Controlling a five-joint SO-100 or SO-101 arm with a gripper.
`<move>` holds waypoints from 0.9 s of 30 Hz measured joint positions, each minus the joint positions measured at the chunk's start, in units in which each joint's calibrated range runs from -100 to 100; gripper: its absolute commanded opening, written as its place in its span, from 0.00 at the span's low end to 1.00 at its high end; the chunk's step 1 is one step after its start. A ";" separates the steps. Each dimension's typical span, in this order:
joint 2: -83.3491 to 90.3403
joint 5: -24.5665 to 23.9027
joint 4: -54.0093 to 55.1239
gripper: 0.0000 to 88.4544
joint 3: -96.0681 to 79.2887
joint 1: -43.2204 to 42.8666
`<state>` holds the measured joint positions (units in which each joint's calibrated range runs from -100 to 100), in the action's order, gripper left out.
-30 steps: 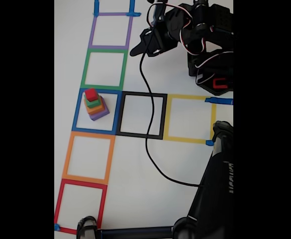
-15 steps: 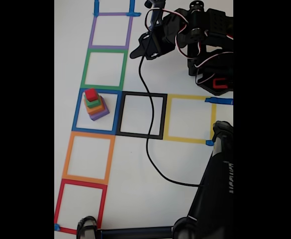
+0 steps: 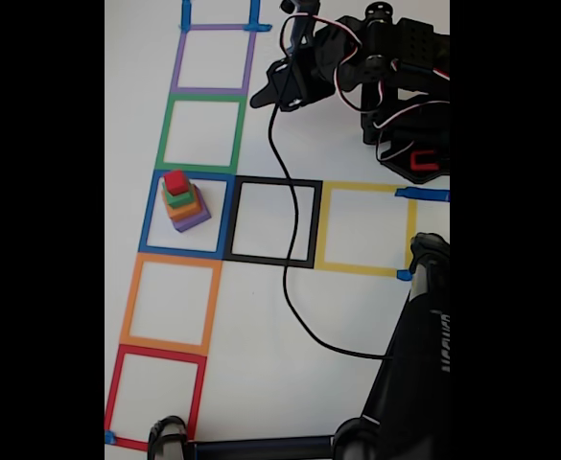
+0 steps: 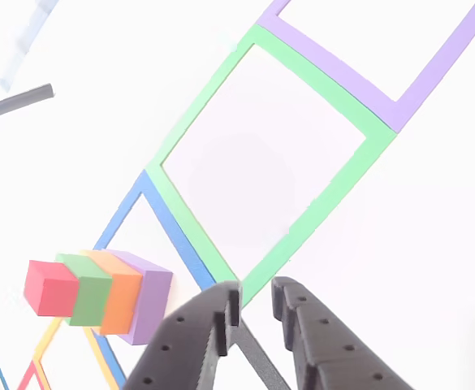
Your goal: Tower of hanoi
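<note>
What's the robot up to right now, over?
Claw nearly shut, empty, beside the green square. Block tower untouched in blue square. Nothing between them.

White table (image 3: 261, 316) marked with taped squares: purple (image 3: 214, 59), green (image 3: 202, 133), blue (image 3: 189, 214), orange (image 3: 171, 303) and red (image 3: 155, 396) in a column in the fixed view, black (image 3: 274, 221) and yellow (image 3: 366, 228) branching right from blue. Stack of blocks (image 3: 182, 201) standing inside the blue square, red on top, purple at the bottom. Black cable (image 3: 285, 278) trailing across the black square. Arm base (image 3: 405, 125) seated at upper right.
</note>
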<state>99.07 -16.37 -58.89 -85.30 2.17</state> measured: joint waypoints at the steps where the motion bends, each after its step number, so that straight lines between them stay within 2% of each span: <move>1: 0.00 -2.16 0.48 0.00 -0.35 0.00; 3: 0.00 -7.01 1.93 0.00 -1.24 0.00; 7: 0.00 -20.32 2.50 0.00 -2.04 0.23; 12: 0.00 -31.65 0.16 0.00 -2.83 2.81; 13: 0.00 -35.97 -0.32 0.00 -3.36 3.16; 16: 0.00 -43.35 -0.40 0.00 -5.05 3.63; 18: 0.00 -45.50 -0.32 0.00 -6.37 3.63; 19: 0.00 -48.38 0.08 0.00 -7.61 3.63; 21: 0.00 -48.92 1.21 0.00 -10.45 3.63; 27: 0.00 -55.40 1.69 0.00 -13.01 3.63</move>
<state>99.07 -71.76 -57.19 -98.32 5.79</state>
